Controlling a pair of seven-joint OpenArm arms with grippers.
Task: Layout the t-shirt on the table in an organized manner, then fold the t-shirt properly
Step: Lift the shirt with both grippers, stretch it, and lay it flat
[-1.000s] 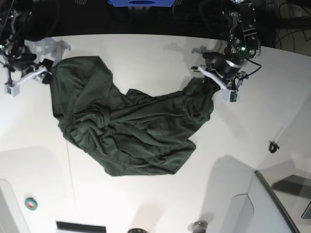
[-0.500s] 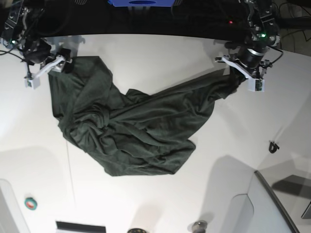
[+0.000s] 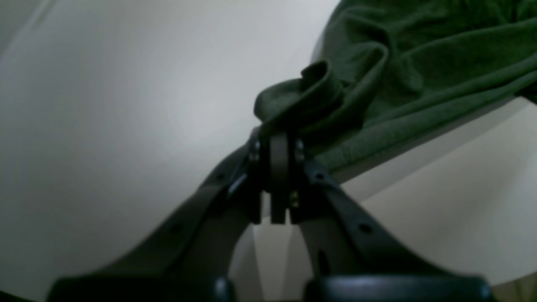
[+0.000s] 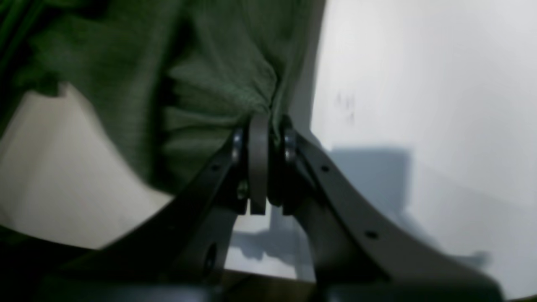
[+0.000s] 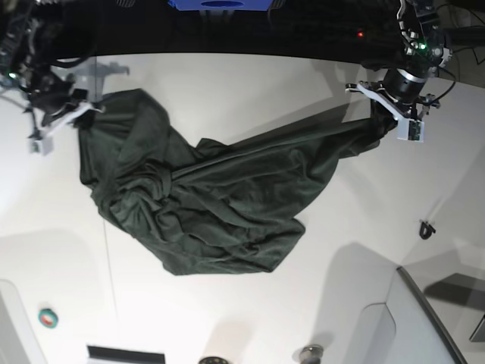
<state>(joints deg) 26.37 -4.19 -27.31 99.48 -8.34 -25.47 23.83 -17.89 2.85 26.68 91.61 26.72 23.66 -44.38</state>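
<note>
The dark green t-shirt [image 5: 204, 205] lies crumpled across the white table [image 5: 250, 83], with one part stretched out toward the far right. In the base view my left gripper [image 5: 388, 121] is at the far right, shut on that stretched end. Seen from the left wrist, its tips [image 3: 277, 138] pinch a rolled fold of the t-shirt [image 3: 419, 63]. At the far left my right gripper [image 5: 76, 115] is shut on the shirt's upper left edge. The right wrist view shows the t-shirt [image 4: 209, 63] bunching into the closed tips [image 4: 262, 126].
A green tape roll [image 5: 48, 318] lies at the front left and a small black clip [image 5: 427, 228] at the right. A grey bin [image 5: 413, 318] fills the front right corner. A thin dark seam [image 5: 110, 258] runs down the table. A blue object [image 5: 220, 4] sits beyond the far edge.
My right gripper has shut on the shirt's left edge and shifted left. My left gripper has pulled its end farther right and back, stretching that part out.
</note>
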